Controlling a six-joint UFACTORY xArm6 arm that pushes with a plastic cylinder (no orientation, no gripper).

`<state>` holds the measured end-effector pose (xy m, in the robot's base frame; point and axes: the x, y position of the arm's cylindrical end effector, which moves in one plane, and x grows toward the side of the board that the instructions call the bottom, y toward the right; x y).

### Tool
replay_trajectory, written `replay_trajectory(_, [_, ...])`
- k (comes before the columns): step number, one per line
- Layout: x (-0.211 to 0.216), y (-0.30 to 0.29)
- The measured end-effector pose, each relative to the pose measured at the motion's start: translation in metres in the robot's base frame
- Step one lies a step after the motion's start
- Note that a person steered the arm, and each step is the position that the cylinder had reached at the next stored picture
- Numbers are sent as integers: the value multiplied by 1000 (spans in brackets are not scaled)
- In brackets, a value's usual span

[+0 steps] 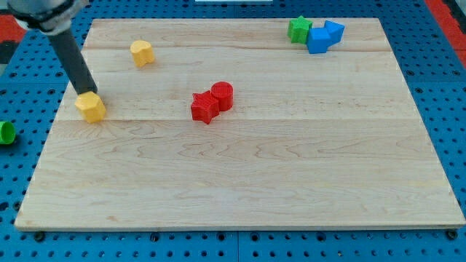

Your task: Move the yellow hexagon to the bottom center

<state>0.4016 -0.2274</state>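
Rod ending in my tip, no jaws on this arm to spread or press together, so nothing pinched. Tip planted at the view's left side of the wooden board, touching the upper edge of the yellow hexagon. Hexagon lying just below the tip, toward the view's bottom, near the board's left edge and roughly at mid-height of the board. Rod slanting up and to the view's left from the tip, out through the top corner of the view.

Second yellow block higher up and a little to the right, well apart from the hexagon; exact shape hard to make out. Red star and red cylinder touching each other near the board's middle, star at lower left of the pair. Green block at the top right, apparently star-like, touching a blue block, with another blue block pressed against that one on its right; shapes of the blue pair not clear. Small green piece off the board at the view's left edge, lying on the blue perforated base, cut off by the frame.

Hexagon well apart from the board's bottom centre.
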Motion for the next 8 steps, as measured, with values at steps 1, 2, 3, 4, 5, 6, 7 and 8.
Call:
replay_trajectory(1, [45, 41])
replay_trajectory(2, [35, 20])
replay_trajectory(3, [67, -2])
replay_trajectory(4, [92, 29])
replay_trajectory(5, [94, -27])
replay_trajectory(6, [131, 3])
replay_trajectory(7, [146, 91])
replay_trajectory(8, [112, 101])
